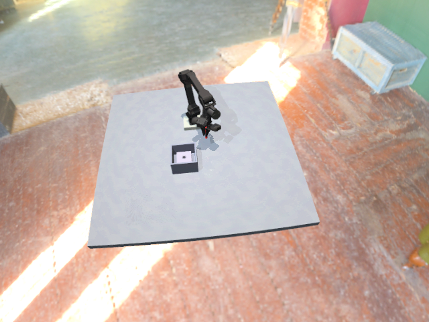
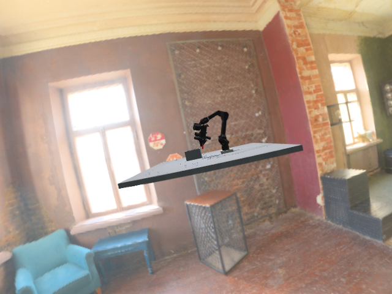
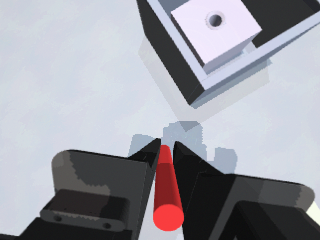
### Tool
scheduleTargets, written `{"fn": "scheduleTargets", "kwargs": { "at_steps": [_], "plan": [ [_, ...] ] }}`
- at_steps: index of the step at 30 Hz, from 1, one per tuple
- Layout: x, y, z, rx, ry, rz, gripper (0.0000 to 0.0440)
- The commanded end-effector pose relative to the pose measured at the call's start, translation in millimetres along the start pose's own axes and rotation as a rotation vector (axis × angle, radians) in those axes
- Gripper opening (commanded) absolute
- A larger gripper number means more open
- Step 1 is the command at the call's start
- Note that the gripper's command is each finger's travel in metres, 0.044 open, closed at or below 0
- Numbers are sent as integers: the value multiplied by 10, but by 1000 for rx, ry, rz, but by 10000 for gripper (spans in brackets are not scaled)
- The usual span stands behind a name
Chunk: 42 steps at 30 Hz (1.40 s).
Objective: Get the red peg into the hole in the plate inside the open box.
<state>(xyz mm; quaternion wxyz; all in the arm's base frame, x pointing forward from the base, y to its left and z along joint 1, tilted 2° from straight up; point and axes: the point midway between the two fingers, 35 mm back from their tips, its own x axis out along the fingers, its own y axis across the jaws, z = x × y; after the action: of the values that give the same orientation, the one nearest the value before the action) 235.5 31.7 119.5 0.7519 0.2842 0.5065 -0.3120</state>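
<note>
The red peg (image 1: 206, 137) (image 2: 203, 146) (image 3: 167, 187) is upright between the fingers of my gripper (image 1: 206, 133) (image 2: 202, 144) (image 3: 166, 144). The gripper is shut on it, and the peg's lower end hangs above the table, with the gripper's shadow below. The open dark box (image 1: 184, 168) (image 2: 193, 155) (image 3: 162, 52) stands beside the peg, ahead of the fingers in the wrist view. The pale plate (image 1: 178, 158) (image 3: 235, 35) lies inside the box, and its round hole (image 1: 184, 157) (image 3: 215, 20) shows empty. The plate is hidden in the exterior view.
The grey table top (image 1: 242, 190) (image 2: 164, 169) carries the box and the arm's pale base (image 1: 188, 127). The box's raised walls stand around the plate. The base is behind the gripper, on the side away from the box.
</note>
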Motion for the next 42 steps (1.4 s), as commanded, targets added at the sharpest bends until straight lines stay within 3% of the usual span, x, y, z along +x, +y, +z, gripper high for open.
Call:
{"fn": "scheduleTargets", "kwargs": {
  "at_steps": [1,19,42],
  "plan": [
    [-57,-27,192,4,-29,-9,0],
    [64,-212,872,101,-86,-53,0],
    [498,-408,1505,228,-109,-69,4]
  ]
}}
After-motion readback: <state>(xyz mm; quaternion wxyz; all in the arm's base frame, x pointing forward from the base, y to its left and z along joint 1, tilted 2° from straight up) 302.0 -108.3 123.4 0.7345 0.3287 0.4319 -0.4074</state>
